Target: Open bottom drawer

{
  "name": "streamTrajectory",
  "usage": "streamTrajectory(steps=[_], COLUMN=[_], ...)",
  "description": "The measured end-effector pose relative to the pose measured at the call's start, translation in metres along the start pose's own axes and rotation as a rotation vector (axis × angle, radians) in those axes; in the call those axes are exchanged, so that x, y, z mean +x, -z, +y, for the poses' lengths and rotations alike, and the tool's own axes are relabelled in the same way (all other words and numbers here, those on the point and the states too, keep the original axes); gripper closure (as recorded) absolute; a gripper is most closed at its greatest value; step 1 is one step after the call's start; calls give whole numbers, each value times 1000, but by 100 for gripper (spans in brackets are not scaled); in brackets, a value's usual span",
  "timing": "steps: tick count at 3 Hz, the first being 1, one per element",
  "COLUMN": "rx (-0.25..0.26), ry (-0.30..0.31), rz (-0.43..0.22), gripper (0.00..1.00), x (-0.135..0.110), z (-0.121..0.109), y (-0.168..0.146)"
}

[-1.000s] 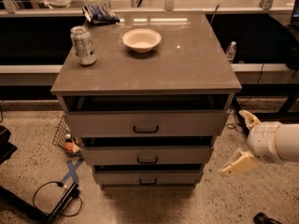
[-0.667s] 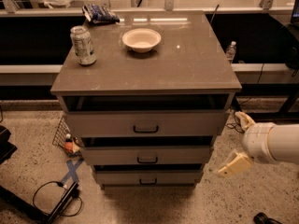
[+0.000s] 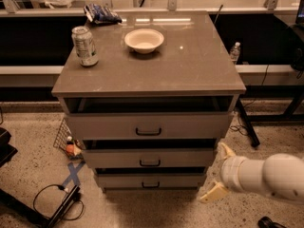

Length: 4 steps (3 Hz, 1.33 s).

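Hovering low at the right front corner of the grey-beige three-drawer cabinet (image 3: 199, 126): cream two-finger pincer (image 3: 217, 173) on a white arm, spread wide, pinching nothing, apart from every drawer front. Lowermost, just above the speckled floor (image 3: 28, 165): flat grey-beige bottom drawer (image 3: 190, 180) with small black bar handle (image 3: 150, 185) at centre of its front; looks shut or barely out, cannot tell which. Step in hand, judged: reaching in for that handle. To do well: swing left to front centre, keep low, skip the two same-looking handles above. Set fingers (image 3: 225, 152) one over and one under the bar, close fully before pulling. Pull straight out along the drawer's travel, no sideways drag, or likely slip off the thin bar. Watch clearance to the floor and to the middle drawer (image 3: 190, 158) overhanging. On the grey-brown worktop (image 3: 190, 61): silver drink can (image 3: 84, 45) and white paper bowl (image 3: 144, 40), well apart from the job; avoid jolting the cabinet anyway.
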<state>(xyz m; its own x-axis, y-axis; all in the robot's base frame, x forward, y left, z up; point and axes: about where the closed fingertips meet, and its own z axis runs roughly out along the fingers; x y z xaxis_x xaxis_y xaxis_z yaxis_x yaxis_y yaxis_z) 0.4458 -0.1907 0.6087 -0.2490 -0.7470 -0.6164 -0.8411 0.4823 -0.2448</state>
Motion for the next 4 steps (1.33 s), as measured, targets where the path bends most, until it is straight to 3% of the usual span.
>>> streamTrajectory(steps=[1,2,3,4], rx=[22,13,-26,-27], ry=[-8,-17,-62,-62], rz=[-9,-27,-50,-50], gripper=[0,0,0,0], x=[32,58,86,86], z=[8,9,17,17], y=[-54,-107,-164,-164])
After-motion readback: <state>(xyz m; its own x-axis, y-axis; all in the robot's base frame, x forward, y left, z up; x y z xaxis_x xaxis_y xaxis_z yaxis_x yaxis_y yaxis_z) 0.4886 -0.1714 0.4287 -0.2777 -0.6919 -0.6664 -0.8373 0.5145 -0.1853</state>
